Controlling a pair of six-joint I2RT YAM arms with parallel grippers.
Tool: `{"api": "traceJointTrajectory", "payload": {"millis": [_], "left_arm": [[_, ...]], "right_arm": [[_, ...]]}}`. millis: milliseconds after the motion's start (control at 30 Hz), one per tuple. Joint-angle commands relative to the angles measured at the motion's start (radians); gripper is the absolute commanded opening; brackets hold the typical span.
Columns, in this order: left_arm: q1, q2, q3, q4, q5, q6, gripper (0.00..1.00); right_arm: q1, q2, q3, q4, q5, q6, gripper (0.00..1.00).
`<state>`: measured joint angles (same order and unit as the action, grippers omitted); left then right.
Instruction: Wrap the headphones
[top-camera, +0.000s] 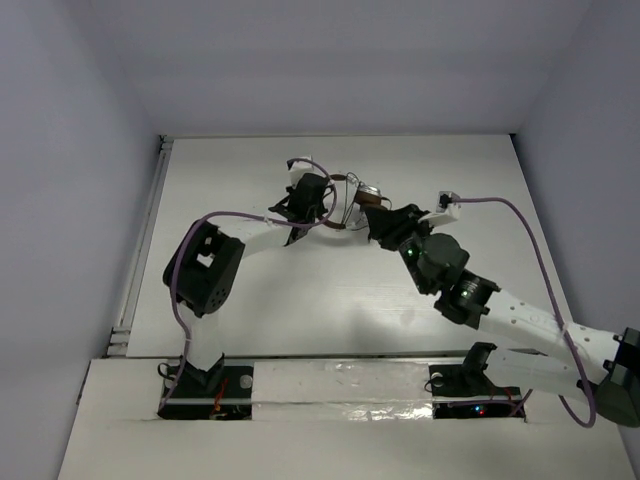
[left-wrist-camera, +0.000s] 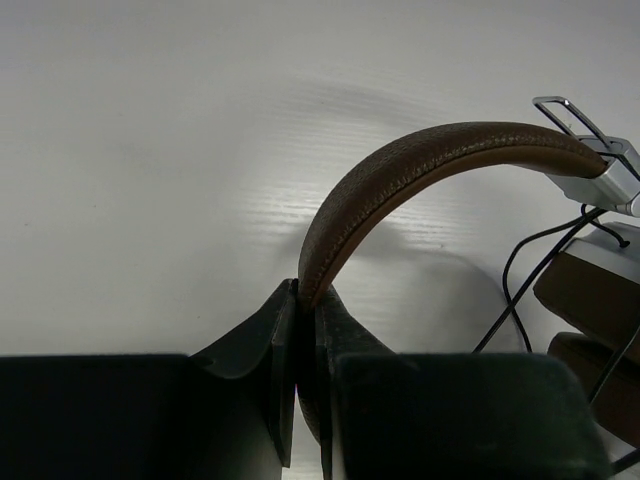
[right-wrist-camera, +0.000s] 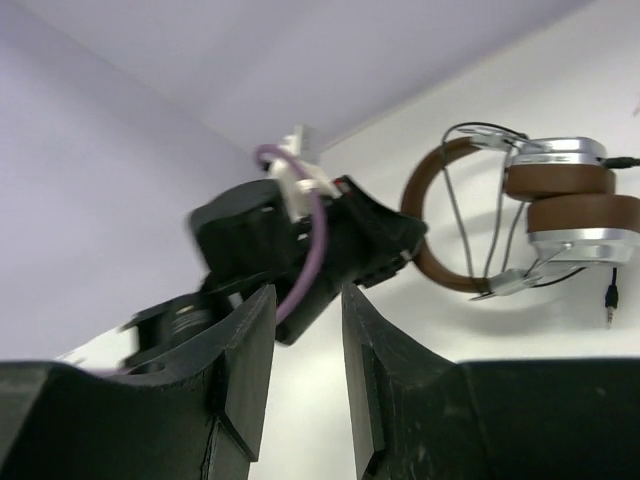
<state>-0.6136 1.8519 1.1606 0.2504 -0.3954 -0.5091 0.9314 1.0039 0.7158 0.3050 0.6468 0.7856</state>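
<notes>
**Q:** At the left of the figure, what is the left gripper (left-wrist-camera: 305, 300) doing?

**A:** Its jaws are pinched narrow on the brown headband (left-wrist-camera: 420, 160) of the headphones (top-camera: 355, 205), gripping the strap edge-on. From that grip the band arches up and away to the gripper's right, over the white table (top-camera: 300, 310).

**Q:** What is at the band's far end?

**A:** The two ear cups (right-wrist-camera: 565, 205) sit together, pad against pad. The thin dark cord (left-wrist-camera: 520, 290) trails loose beside them. Its plug (right-wrist-camera: 610, 295) shows just under the cups in the right wrist view.

**Q:** And at the right of the figure?

**A:** The right gripper (right-wrist-camera: 305, 300) stands half-open with nothing between its fingers. The headphones lie ahead of it and to its right. Their long axis runs from the left gripper's grip across to the cups. Seen from overhead, the right gripper is just beside the cups, so it is probably the nearer arm for taking up the cord, with the left gripper acting as anchor.
</notes>
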Motion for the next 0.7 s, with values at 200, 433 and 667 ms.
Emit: {"api": "traceJointTrajectory", "payload": {"millis": [200,433,667], "left_arm": [[0.015,0.122,0.177,0.084,0.012,-0.017,0.0],[0.025,0.127,0.131,0.095,0.033,-0.028,0.05],[0.034,0.083,0.047,0.115,0.052,-0.04,0.3]], "right_arm": [[0.01,-0.117,-0.032,-0.075,-0.072,-0.109,0.38],[0.01,-0.143,-0.03,-0.098,-0.052,-0.134,0.38],[0.01,-0.249,0.0,-0.184,-0.03,-0.174,0.38]]}}
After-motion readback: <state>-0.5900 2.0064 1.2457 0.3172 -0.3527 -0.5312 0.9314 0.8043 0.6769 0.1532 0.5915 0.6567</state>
